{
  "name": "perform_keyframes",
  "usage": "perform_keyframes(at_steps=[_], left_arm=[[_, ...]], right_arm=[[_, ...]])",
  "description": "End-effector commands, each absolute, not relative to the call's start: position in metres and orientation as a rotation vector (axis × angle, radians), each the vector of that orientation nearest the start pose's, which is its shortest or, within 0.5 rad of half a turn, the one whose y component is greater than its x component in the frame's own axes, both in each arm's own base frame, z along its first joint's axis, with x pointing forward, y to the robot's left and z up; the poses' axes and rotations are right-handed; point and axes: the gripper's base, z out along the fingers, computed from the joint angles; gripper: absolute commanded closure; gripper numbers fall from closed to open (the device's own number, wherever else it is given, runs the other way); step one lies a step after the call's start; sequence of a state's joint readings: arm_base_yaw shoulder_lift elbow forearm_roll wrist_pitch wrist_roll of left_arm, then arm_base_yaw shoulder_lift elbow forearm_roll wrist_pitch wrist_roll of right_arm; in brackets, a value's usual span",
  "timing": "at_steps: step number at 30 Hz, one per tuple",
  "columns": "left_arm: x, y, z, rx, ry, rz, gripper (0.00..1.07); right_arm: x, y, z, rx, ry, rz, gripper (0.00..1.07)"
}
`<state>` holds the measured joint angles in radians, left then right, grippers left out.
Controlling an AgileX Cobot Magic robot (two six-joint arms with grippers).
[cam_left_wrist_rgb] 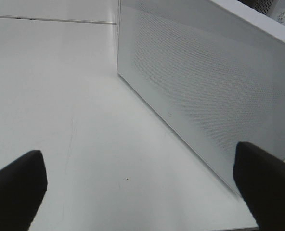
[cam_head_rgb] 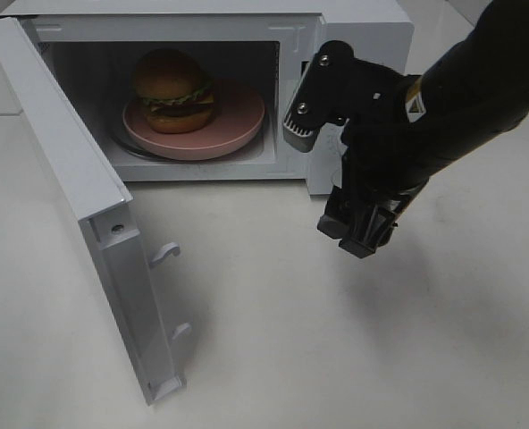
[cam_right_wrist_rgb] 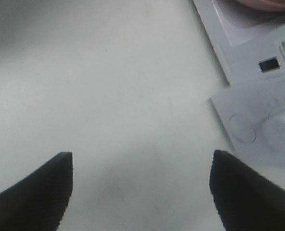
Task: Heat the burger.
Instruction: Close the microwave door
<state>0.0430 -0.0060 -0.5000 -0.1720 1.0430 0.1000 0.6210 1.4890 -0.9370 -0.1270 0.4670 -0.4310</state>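
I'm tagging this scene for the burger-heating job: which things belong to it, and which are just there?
Part of the job: burger; pink plate under it; microwave; its open door.
Just there: white table.

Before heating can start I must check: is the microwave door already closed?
No, the door stands swung wide open, showing the burger on its pink plate inside the microwave.

I see a white table (cam_head_rgb: 291,349) carrying one thing, a white microwave (cam_head_rgb: 381,36). The microwave's door (cam_head_rgb: 59,152) stands open, and in front of the microwave the table surface is plain white.
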Motion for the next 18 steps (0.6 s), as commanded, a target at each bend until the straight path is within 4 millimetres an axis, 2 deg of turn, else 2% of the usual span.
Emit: perform_keyframes(at_steps=[1,8,10,13,16,18], left_arm=[[-0.008,-0.014,0.279,0.067,1.982,-0.123,0.09],[-0.008,-0.014,0.279,0.067,1.982,-0.123,0.09],[-0.008,-0.014,0.279,0.067,1.982,-0.123,0.09],[-0.008,-0.014,0.279,0.067,1.982,-0.123,0.09],[-0.008,-0.014,0.279,0.067,1.982,-0.123,0.09],[-0.008,-0.014,0.279,0.067,1.982,-0.123,0.09]], right_arm=[[0.237,0.162,0.251,-1.214,2.259,-0.001,0.31],[0.217,0.146,0.27,-1.02,2.415,0.032,0.31],[0.203,0.134,0.283,-0.899,2.498,0.046,0.31],[0.2,0.132,0.285,-0.89,2.512,0.043,0.31],[0.182,0.118,0.292,-0.889,2.611,0.002,0.31],[0.179,0.116,0.294,-0.891,2.627,-0.006,0.31]])
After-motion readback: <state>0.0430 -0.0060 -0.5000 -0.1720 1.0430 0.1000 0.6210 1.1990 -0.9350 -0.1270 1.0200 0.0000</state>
